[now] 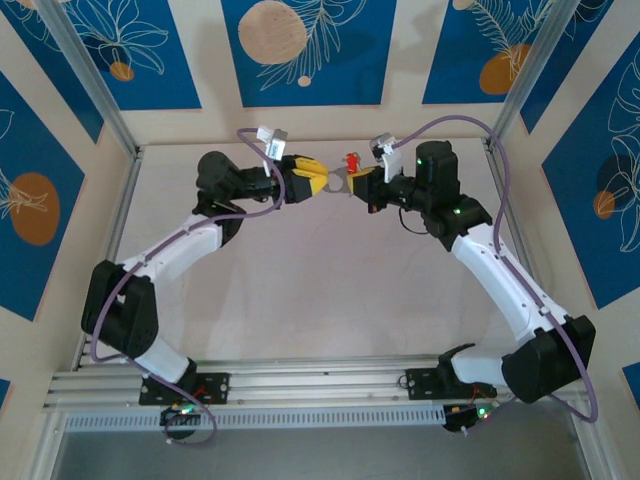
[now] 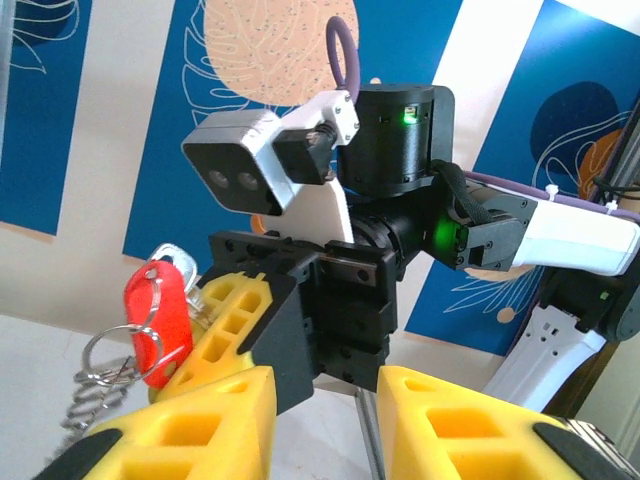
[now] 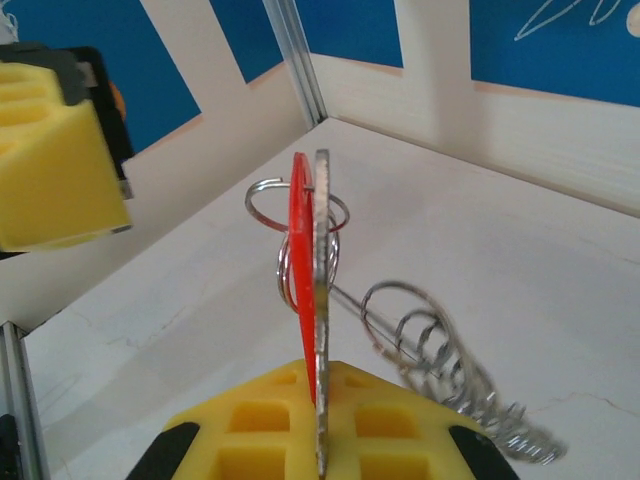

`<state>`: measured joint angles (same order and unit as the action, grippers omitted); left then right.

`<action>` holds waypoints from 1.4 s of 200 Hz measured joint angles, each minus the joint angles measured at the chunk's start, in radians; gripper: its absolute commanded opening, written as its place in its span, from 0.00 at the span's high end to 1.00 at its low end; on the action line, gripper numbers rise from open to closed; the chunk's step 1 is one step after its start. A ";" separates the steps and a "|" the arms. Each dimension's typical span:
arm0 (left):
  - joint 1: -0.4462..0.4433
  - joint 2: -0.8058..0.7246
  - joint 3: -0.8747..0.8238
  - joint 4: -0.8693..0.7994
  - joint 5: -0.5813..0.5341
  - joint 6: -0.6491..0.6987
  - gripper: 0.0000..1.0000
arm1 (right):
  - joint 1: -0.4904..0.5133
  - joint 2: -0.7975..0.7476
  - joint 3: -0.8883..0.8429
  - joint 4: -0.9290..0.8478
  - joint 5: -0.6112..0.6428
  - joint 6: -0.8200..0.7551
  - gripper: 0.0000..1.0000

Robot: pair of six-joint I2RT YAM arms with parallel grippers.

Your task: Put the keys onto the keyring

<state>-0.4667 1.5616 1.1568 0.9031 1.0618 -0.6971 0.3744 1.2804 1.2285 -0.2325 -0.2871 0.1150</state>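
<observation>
My right gripper (image 3: pixel 320 378) is shut on the keys, pinching a red-headed key (image 3: pixel 301 260) and a silver key (image 3: pixel 322 250) edge-on between its yellow fingers. The thin wire keyring (image 3: pixel 258 187) passes through the key heads, and a fringe of small grey metal loops (image 3: pixel 445 365) hangs from it above the table. In the left wrist view the red key (image 2: pixel 160 315) and keyring (image 2: pixel 100 342) stick out of the right gripper's fingers (image 2: pixel 225 320). My left gripper (image 2: pixel 327 388) is open just short of them, with nothing between its fingers. From above, the left gripper (image 1: pixel 318 177) and right gripper (image 1: pixel 358 184) face each other.
The white table (image 1: pixel 320 290) lies below both raised grippers. An aluminium frame post (image 3: pixel 295 60) and blue-patterned walls (image 1: pixel 300 50) stand behind. The rail (image 1: pixel 320 385) carrying the arm bases runs along the near edge.
</observation>
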 measured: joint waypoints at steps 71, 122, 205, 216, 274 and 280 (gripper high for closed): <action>0.031 -0.105 -0.125 -0.058 -0.108 0.042 0.67 | -0.010 0.171 0.018 0.011 0.008 0.003 1.00; 0.033 -0.213 -0.196 -0.131 -0.174 0.099 0.65 | -0.037 0.358 0.120 0.046 0.011 0.019 1.00; 0.033 -0.284 -0.230 -0.229 -0.206 0.151 0.65 | -0.108 0.674 0.212 0.112 0.068 0.095 1.00; 0.033 -0.290 -0.232 -0.237 -0.208 0.158 0.65 | -0.116 0.671 0.177 0.124 0.074 0.107 1.00; 0.033 -0.289 -0.241 -0.236 -0.211 0.157 0.65 | -0.123 0.609 -0.039 0.195 0.086 0.165 1.00; 0.033 -0.289 -0.243 -0.234 -0.211 0.157 0.65 | -0.121 0.603 -0.052 0.202 0.087 0.169 1.00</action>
<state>-0.4339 1.2728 0.9138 0.6693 0.8513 -0.5404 0.2535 1.8839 1.1767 -0.0307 -0.2005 0.2836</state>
